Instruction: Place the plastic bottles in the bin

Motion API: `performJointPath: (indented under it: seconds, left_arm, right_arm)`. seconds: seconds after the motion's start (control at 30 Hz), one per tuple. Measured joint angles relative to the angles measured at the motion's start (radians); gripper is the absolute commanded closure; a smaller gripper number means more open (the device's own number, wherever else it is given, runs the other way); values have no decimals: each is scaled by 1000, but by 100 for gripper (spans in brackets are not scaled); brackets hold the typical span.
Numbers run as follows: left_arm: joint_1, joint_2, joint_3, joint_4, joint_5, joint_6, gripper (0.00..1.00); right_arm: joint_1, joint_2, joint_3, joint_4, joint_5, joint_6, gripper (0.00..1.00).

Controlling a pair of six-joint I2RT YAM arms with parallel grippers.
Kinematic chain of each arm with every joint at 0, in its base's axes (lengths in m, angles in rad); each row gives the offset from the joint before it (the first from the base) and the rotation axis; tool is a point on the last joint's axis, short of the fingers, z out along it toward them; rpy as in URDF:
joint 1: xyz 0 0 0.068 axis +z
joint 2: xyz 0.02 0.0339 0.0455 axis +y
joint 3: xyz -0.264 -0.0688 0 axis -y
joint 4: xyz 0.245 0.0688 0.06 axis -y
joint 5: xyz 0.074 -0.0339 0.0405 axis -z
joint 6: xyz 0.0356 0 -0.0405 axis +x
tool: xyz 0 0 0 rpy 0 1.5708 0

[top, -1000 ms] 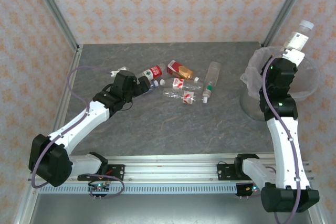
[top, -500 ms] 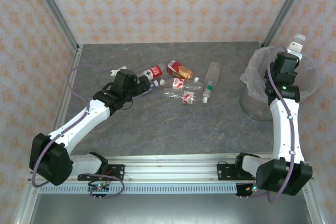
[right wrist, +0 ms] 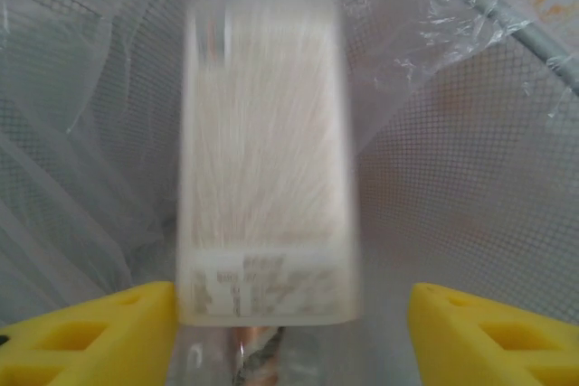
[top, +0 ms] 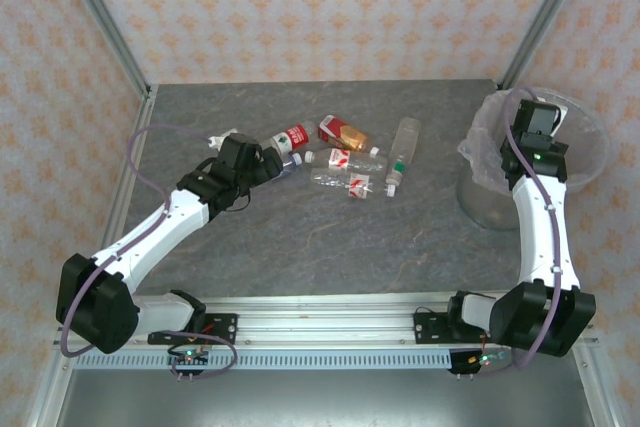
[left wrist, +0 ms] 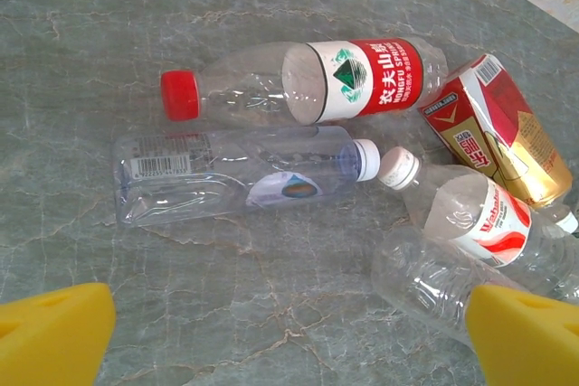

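Several plastic bottles lie in a cluster mid-table: a red-labelled one with a red cap [left wrist: 362, 79], a clear one with a white cap [left wrist: 226, 174], and a red-and-white labelled one [left wrist: 479, 219], with a red-and-gold carton beside them. My left gripper [left wrist: 289, 336] hovers open just short of them, with bare table between its yellow fingertips [left wrist: 54, 332]. My right gripper [right wrist: 291, 323] points down into the bin [top: 592, 162]. Its jaws stand apart around a white-labelled bottle [right wrist: 267, 196], which is motion-blurred, with a clear gap on its right side.
The bin's mesh wall and clear liner [right wrist: 452, 160] surround the right gripper. A further clear bottle [top: 405, 143] lies to the right of the cluster. Bare grey tabletop [top: 330, 237] stretches between the bottles and the arm bases. Metal frame posts [top: 105, 22] stand at the back corners.
The right arm has tipped the white-labelled bottle from upright above the bin down into its mouth, and its jaws have parted from the bottle. The left arm has barely shifted.
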Motion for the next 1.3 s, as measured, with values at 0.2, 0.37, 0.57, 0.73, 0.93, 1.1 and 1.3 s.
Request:
performJointPath:
  seconds: [0.2,0.37,0.57,0.73,0.93,1.1,1.3]
  left_arm:
    - [11,1,0,-17,-14,-14,0]
    - [20,10,0,-26,-16,-18,0]
    - [37,15,0,-38,-17,-17,0]
    - [53,18,0,-42,-18,-13,0]
    - [79,34,0,-46,-17,-3,0]
    - [92,42,0,-49,-13,14,0]
    - [119,67,13,-68,-10,69,0]
  right_arm:
    - [0,1,0,-8,46,22,22]
    - [0,1,0,-11,59,30,20]
    - [0,-1,0,-20,50,42,17]
    - [0,-36,0,-27,13,58,16]
    - [0,-100,10,-40,-59,91,12]
    - [1,-125,20,-46,-108,120,5]
    - [41,-157,37,-55,-151,145,1]
